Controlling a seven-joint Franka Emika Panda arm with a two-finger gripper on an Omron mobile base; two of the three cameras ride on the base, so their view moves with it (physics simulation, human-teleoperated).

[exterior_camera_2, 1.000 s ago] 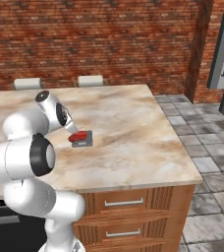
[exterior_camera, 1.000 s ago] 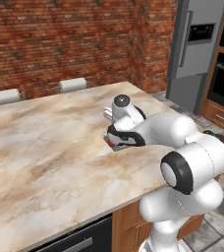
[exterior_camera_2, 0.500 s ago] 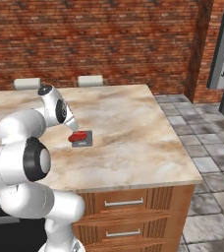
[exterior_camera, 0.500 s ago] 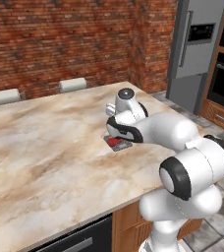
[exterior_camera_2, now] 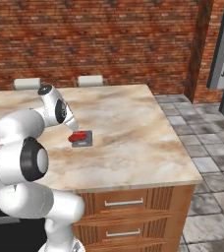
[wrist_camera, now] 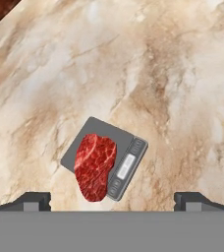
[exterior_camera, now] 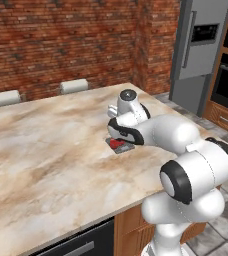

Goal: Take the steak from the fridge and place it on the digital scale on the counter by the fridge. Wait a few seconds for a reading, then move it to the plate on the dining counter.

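On digital scale (wrist_camera: pixel 128 150) lies steak (wrist_camera: pixel 95 165), jaws wide apart above.

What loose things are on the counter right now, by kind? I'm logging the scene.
Steak: 1
Scale: 1
Total: 2
The steak lies on the scale, on the counter, with the open gripper above them.

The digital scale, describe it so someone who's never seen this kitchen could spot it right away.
On the marble counter, below the open gripper, lies the digital scale, a thin dark grey square pad. It has a small display strip and carries the red steak.
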